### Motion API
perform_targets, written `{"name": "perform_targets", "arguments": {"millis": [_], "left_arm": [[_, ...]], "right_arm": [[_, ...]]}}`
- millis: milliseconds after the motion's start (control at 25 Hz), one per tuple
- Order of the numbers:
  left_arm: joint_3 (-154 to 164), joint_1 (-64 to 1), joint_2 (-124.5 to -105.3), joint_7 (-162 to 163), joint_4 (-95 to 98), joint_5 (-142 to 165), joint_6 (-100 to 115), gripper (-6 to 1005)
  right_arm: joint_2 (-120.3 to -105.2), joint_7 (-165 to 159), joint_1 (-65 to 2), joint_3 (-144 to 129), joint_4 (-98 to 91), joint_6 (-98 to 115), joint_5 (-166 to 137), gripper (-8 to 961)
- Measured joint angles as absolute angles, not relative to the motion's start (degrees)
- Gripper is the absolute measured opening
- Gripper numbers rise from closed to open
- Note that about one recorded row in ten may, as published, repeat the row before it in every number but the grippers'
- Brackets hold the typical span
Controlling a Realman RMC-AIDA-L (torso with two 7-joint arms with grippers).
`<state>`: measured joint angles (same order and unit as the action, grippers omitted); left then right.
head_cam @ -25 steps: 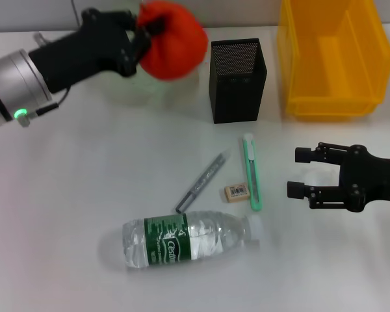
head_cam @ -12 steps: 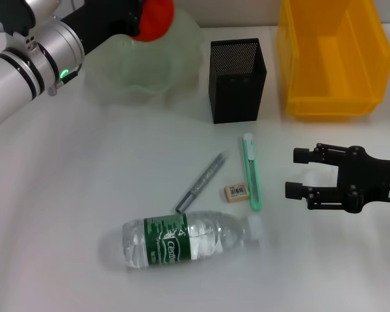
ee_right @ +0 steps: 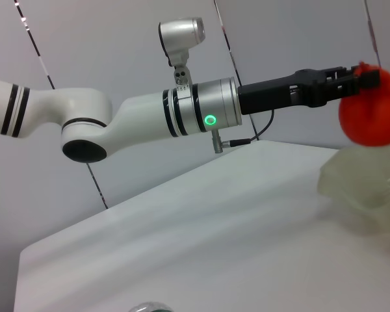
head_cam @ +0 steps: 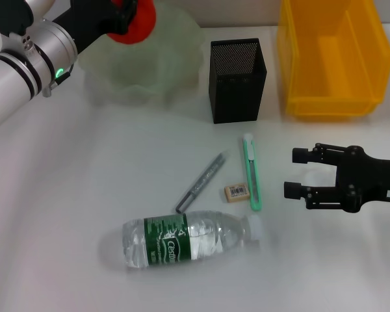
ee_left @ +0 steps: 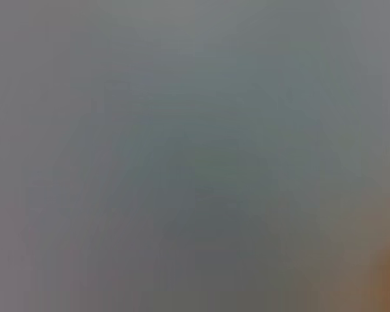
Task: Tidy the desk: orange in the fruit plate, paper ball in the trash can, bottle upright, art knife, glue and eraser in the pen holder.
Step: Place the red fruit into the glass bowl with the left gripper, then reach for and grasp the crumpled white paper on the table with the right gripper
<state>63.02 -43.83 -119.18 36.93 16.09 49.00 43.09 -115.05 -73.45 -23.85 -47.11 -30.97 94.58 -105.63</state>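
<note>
My left gripper [head_cam: 125, 13] is opening to let go of the orange [head_cam: 140, 25] over the far left rim of the translucent green fruit plate [head_cam: 149, 71]. The right wrist view shows the orange [ee_right: 376, 110] just above the plate [ee_right: 370, 185]. The bottle [head_cam: 188, 239] lies on its side near the front. The grey glue stick [head_cam: 203, 182], the eraser [head_cam: 236, 192] and the green art knife [head_cam: 251, 172] lie together before the black mesh pen holder [head_cam: 238, 81]. My right gripper [head_cam: 294, 172] hovers open just right of the knife. The paper ball shows between its fingers.
A yellow bin [head_cam: 331, 97] stands at the back right, next to the pen holder. The left wrist view shows only a grey blur.
The left arm has swung the orange from above the plate's right side to its far left rim. The right gripper has hardly moved.
</note>
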Motion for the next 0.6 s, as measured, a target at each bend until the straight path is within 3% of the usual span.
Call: {"name": "perform_targets", "arguments": {"millis": [440,600], "left_arm": [[64.0,-42.93,-119.1,40.29,16.13,46.74,47.42,640],[68.64,-39.09,-118.03,49.65,19.36,47.19,57.15,706]], "right_arm": [[-115.05,-72.84,-24.12,-47.11,-30.97,94.05,-105.45,817],[-115.05,-72.78,-24.15,-47.11,-30.94,93.64,-105.27,817]]}}
